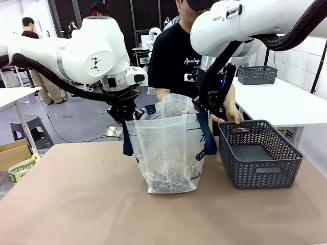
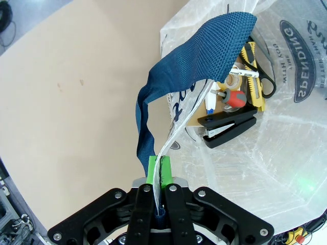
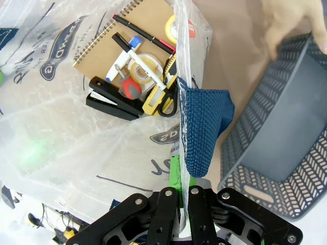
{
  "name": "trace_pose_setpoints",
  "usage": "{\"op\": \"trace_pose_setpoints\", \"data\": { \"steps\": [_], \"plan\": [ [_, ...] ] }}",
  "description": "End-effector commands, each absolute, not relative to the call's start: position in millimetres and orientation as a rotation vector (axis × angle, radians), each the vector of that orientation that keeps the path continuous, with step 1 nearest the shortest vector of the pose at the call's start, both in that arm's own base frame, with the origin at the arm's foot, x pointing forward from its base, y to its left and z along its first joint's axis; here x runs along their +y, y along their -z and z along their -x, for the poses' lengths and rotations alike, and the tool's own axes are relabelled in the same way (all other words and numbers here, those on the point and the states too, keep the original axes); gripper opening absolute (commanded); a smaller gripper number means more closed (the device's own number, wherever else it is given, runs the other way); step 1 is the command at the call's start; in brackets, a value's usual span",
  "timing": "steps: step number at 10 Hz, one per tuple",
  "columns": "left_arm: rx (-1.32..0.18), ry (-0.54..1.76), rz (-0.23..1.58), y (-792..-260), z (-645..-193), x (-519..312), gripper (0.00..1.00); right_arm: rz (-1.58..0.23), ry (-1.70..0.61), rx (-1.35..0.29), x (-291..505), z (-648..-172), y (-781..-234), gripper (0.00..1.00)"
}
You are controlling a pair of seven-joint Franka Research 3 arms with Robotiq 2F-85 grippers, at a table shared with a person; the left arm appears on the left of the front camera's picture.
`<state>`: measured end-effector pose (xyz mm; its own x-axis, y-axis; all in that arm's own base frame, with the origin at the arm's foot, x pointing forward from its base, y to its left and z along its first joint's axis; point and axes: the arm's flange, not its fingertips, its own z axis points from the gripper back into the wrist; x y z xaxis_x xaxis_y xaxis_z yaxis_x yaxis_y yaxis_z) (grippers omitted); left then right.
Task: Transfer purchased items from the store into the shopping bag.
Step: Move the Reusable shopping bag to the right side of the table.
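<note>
The left claw (image 2: 158, 166) was clenched on the rim of the shopping bag (image 1: 166, 153), with thin white film and the root of a navy strap (image 2: 204, 56) pinched between its green pads. The right claw (image 3: 179, 168) was clamped the same way on the opposite rim. Between the two claws the bag's mouth stood open, and its base rested on the table below them.

Beyond the right claw's fingertips, down inside the bag, lay a spiral notebook (image 3: 102, 43), a black stapler (image 3: 110, 99), a roll of clear tape (image 3: 142, 64) and some pens. A yellow-and-black tool lay among them, though I could not tell which kind.

Just outboard of the right claw sat the grey mesh basket (image 1: 258, 158), and its floor looked bare. The person's hand (image 1: 234, 115) was at the basket's far rim, its fingers showing through the handle slot.

The task looked nearly done, with no piece left to go in. The claws' job seemed to be simply holding the mouth open. To do that well, both grips should stay level and evenly spread, taut enough to keep the mouth wide but not so taut that the film stretches or slips from the pads. The bag's base should stay on the table, and the space between the claws should stay free for the person's hand.
</note>
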<state>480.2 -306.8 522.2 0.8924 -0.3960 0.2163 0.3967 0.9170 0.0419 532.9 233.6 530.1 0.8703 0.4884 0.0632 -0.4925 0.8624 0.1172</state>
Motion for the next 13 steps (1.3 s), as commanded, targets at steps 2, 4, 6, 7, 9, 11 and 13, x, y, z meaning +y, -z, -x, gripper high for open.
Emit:
{"op": "trace_pose_setpoints", "data": {
  "steps": [2,4,6,7,9,11,13],
  "plan": [
    [-0.224,0.407,0.003,-522,-479,-306,0.0,-0.131,-0.514,-0.031,233,-533,-530,0.0],
    [-0.224,0.407,0.003,-522,-479,-306,0.0,-0.131,-0.514,-0.031,233,-533,-530,0.0],
    [-0.224,0.407,0.003,-522,-479,-306,0.0,-0.131,-0.514,-0.031,233,-533,-530,0.0],
    [-0.224,0.407,0.003,-522,-479,-306,0.0,-0.131,-0.514,-0.031,233,-533,-530,0.0],
    [-0.224,0.411,0.003,-522,-480,-307,0.0,-0.131,-0.514,-0.032,234,-533,-530,0.0],
    [-0.239,0.359,0.015,-527,-482,-316,0.0,-0.183,-0.415,-0.015,238,-527,-532,0.0],
    [-0.243,0.327,0.055,-533,-485,-323,0.0,-0.213,-0.312,-0.015,247,-521,-535,0.0]
  ]
}}
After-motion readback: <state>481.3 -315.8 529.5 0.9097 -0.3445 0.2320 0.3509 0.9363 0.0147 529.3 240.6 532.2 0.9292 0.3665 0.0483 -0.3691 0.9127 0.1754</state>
